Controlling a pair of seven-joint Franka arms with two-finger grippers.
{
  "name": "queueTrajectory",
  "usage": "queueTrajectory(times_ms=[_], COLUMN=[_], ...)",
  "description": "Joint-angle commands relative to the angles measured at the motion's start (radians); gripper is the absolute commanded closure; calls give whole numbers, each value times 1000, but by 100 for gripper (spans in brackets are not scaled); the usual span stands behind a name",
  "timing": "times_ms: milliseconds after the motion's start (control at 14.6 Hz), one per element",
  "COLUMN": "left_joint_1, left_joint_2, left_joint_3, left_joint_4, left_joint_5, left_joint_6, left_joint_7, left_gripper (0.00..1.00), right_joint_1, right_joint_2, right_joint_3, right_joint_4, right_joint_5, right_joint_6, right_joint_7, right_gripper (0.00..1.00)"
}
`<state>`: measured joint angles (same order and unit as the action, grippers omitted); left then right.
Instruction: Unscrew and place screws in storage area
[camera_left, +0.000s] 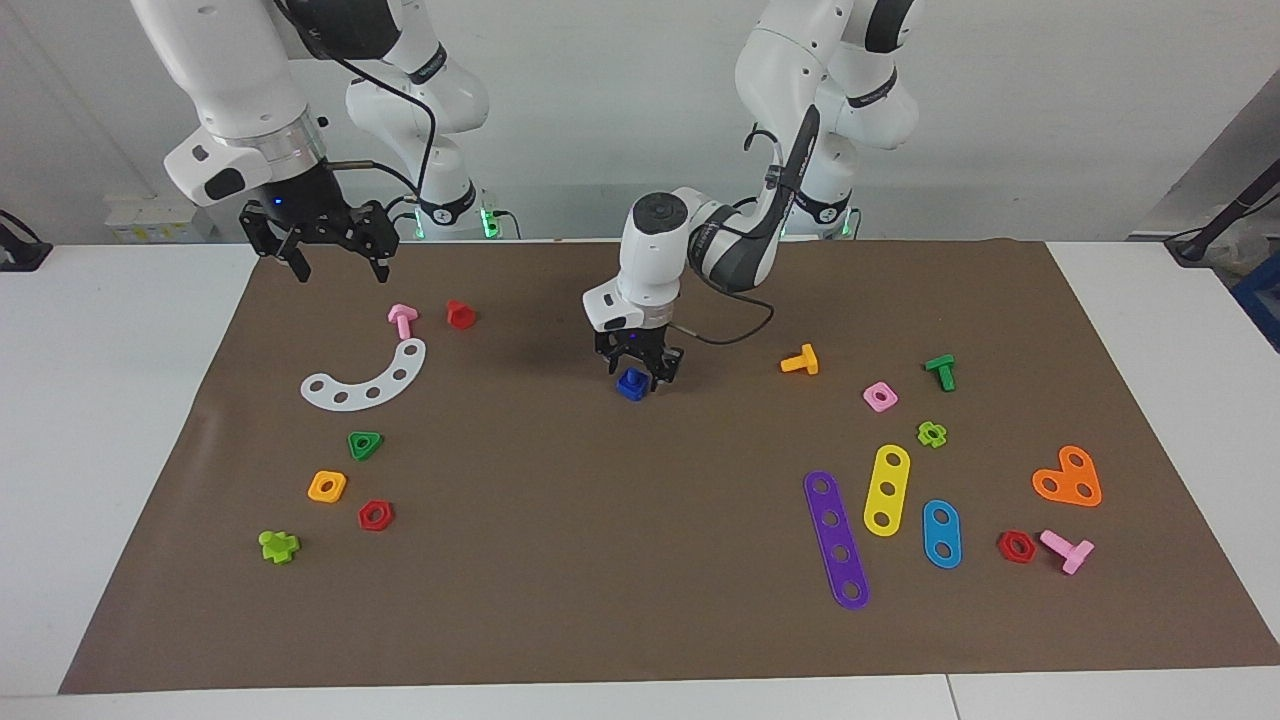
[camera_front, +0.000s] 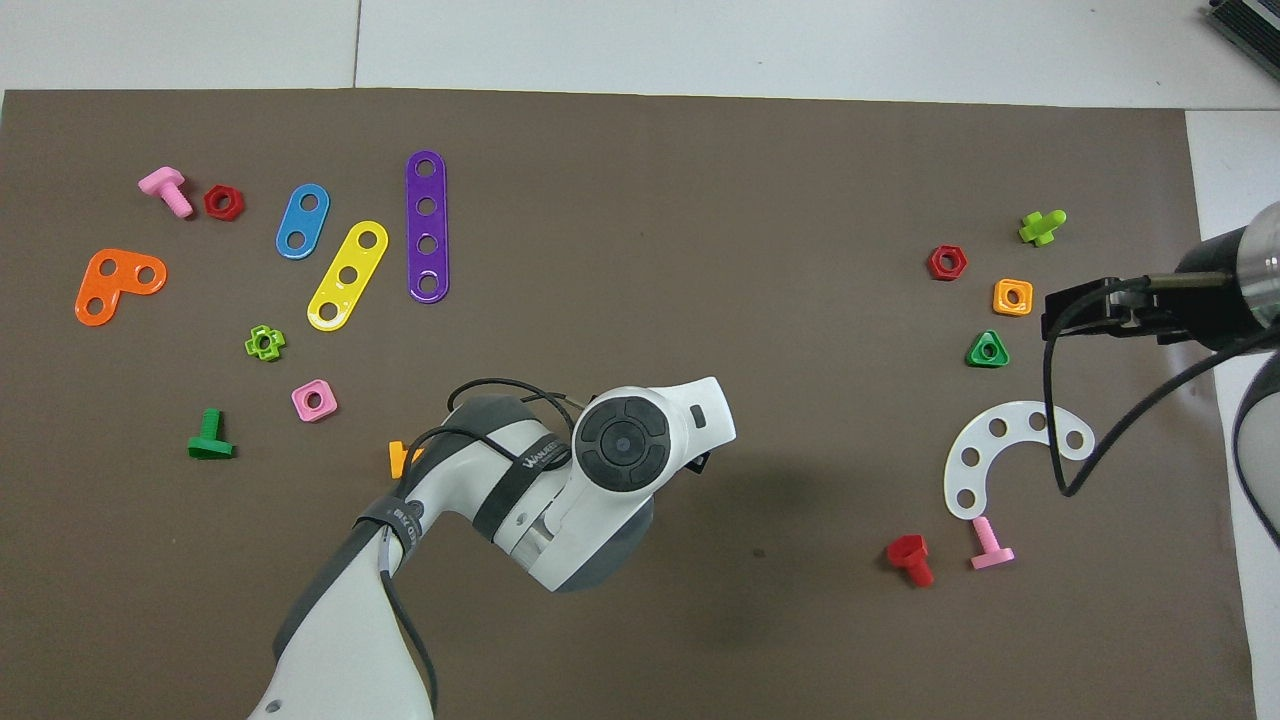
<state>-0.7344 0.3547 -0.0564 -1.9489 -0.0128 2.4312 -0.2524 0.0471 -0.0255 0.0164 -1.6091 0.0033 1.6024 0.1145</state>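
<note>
A small dark-blue screw piece (camera_left: 631, 384) stands on the brown mat (camera_left: 560, 560) near the middle, with a stub pointing up. My left gripper (camera_left: 640, 374) is down right at it, pointing straight down, its tips level with the piece's top. In the overhead view the left arm's wrist (camera_front: 622, 440) hides both the piece and the gripper's tips. My right gripper (camera_left: 340, 266) is open and empty, and waits in the air over the mat's edge at the right arm's end; in the overhead view (camera_front: 1050, 318) it is beside the orange nut (camera_front: 1012, 296).
A white curved strip (camera_left: 366, 379), pink bolt (camera_left: 402, 319), red bolt (camera_left: 460, 314), green triangular nut (camera_left: 365, 445) and red nut (camera_left: 375, 515) lie at the right arm's end. An orange bolt (camera_left: 800, 360), purple strip (camera_left: 836, 539), yellow strip (camera_left: 886, 489) and more pieces lie at the left arm's end.
</note>
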Motion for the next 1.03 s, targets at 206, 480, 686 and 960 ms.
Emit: queueTrajectory(times_ms=[206,480,686,960], left_joint_1=[-7,-5,-2,-2], left_joint_2=[-5,-6,-6,-6], left_joint_3=[6,6,6,6], left_joint_4=[-16,-16,-12,-7], left_joint_5=[19,17,16,11], left_joint_6=[12,8,-15,-29], left_joint_7=[1,-1,-1,-1], left_gripper=[37,56,78,96], right_joint_1=[-4,-4,-4,-4], right_joint_2=[-19,-19,-19,-19], right_joint_3=[4,5,5,4], right_joint_4=[-17,-17,-17,-17], right_joint_5=[-2,-2,-2,-2], right_joint_6=[-16,-16,-16,-15], right_joint_7=[-21,-22,-22,-21], right_gripper=[0,0,0,0])
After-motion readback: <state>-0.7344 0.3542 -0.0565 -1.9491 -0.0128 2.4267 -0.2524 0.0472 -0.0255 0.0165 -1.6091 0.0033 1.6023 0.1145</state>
